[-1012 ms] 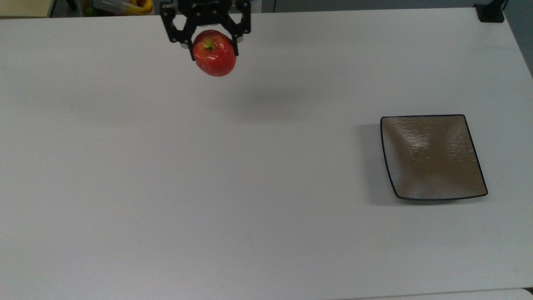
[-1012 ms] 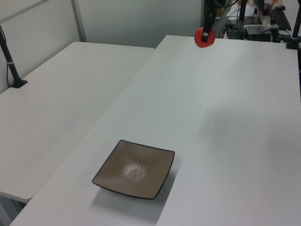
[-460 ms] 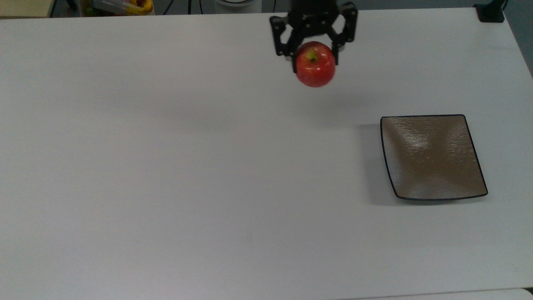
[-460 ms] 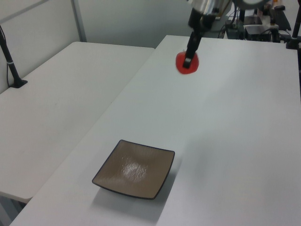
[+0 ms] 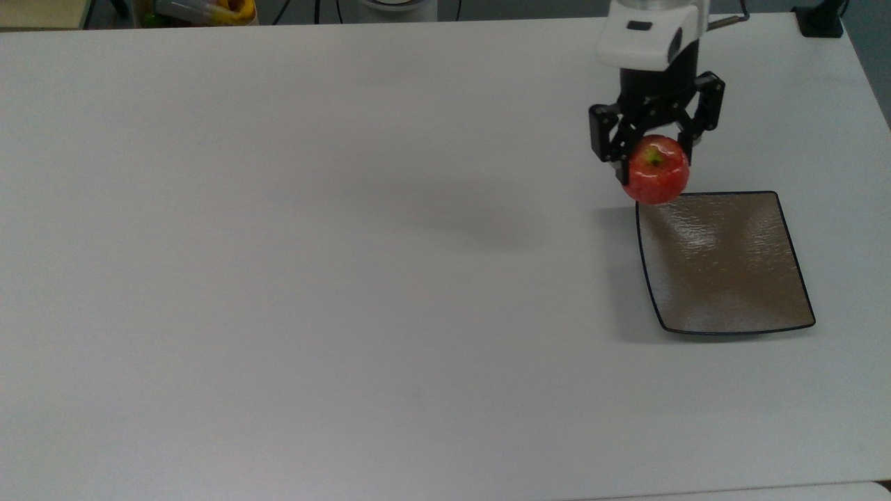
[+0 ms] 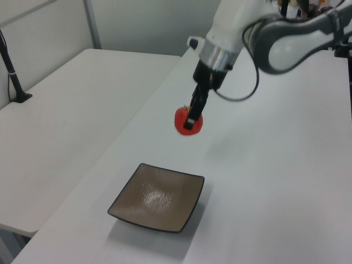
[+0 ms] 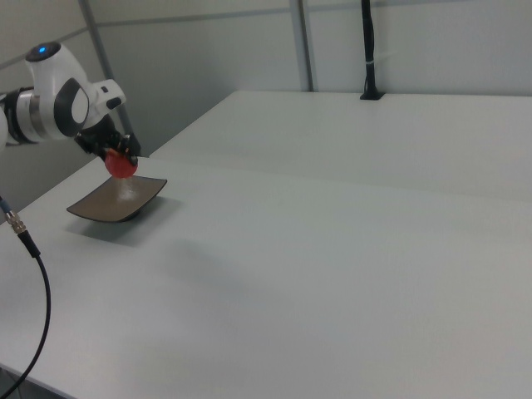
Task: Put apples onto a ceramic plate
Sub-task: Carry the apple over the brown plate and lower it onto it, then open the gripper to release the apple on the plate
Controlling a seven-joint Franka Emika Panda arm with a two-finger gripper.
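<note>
One square, glossy brown-grey ceramic plate (image 5: 724, 268) lies near the white desk's (image 5: 313, 278) right edge in the top view. Above its far left corner, the black two-finger gripper (image 5: 653, 149) holds a small red apple (image 5: 655, 179), fingers clamped on it, clear of the plate.

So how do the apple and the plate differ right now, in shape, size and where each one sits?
The apple is round and red; the ceramic plate is square, shallow and brown-grey. The apple is much smaller than the plate. The apple hangs in the air, held by the gripper, while the plate rests flat on the white table with nothing on it. Both look glossy.
</note>
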